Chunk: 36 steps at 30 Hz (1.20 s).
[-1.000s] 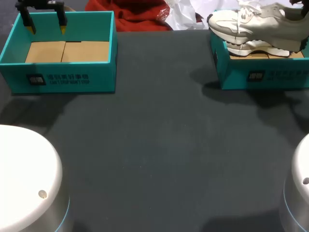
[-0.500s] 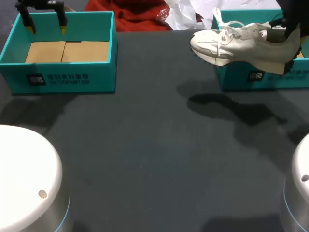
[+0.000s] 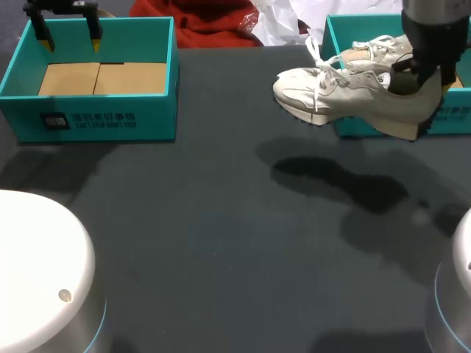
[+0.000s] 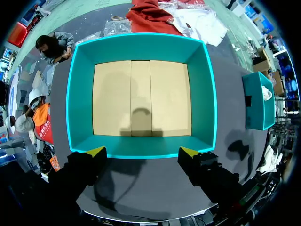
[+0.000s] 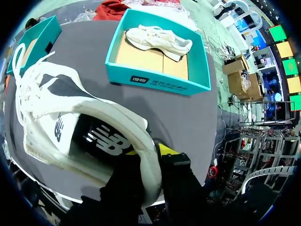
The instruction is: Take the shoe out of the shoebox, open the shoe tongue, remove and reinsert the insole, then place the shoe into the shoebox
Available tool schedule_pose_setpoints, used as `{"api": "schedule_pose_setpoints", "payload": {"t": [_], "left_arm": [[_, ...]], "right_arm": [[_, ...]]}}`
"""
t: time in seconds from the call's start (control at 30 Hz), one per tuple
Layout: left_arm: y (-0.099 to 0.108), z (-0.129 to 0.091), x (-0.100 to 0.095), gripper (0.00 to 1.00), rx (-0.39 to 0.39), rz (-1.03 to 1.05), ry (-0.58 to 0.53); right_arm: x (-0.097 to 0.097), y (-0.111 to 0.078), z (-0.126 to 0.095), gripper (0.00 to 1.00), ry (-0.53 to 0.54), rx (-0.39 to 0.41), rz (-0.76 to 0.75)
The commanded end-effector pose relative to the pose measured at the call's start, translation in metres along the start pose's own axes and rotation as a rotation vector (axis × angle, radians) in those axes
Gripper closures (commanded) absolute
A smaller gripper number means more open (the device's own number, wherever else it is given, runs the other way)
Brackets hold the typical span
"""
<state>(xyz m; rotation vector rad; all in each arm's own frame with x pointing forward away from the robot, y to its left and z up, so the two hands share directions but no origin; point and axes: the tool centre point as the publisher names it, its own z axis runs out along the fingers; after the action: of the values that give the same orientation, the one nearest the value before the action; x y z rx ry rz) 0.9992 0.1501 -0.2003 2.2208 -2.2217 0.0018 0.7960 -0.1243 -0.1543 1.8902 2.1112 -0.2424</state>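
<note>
Head view: your R tool (image 3: 419, 82) gripped shoe (image 3: 342, 92) by heel, clear of shoebox (image 3: 360, 123), leaving its front free; L tool (image 3: 68, 31) sat wide open.

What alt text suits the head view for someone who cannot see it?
The right gripper holds a white shoe by its heel above the table, beside a teal shoebox. The left gripper hangs open over a second teal box.
</note>
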Motion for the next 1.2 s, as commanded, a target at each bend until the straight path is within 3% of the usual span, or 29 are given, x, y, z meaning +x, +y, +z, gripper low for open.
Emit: {"api": "schedule_pose_setpoints", "payload": {"t": [0.03, 0.27, 0.47, 0.87, 1.2], "left_arm": [[0.0, 0.0, 0.0, 0.0, 0.0, 0.0, -0.001], [0.0, 0.0, 0.0, 0.0, 0.0, 0.0, -0.001], [0.0, 0.0, 0.0, 0.0, 0.0, 0.0, -0.001], [0.0, 0.0, 0.0, 0.0, 0.0, 0.0, -0.001], [0.0, 0.0, 0.0, 0.0, 0.0, 0.0, -0.001]], "right_arm": [[-0.002, -0.001, 0.0, 1.0, 0.005, -0.003, 0.0], [-0.002, -0.001, 0.0, 1.0, 0.005, -0.003, 0.0], [0.04, -0.016, -0.001, 1.0, -0.051, -0.014, -0.053], [0.104, -0.052, 0.006, 1.0, -0.039, -0.002, -0.098], [0.153, -0.068, 0.031, 1.0, -0.032, 0.007, -0.125]]}}
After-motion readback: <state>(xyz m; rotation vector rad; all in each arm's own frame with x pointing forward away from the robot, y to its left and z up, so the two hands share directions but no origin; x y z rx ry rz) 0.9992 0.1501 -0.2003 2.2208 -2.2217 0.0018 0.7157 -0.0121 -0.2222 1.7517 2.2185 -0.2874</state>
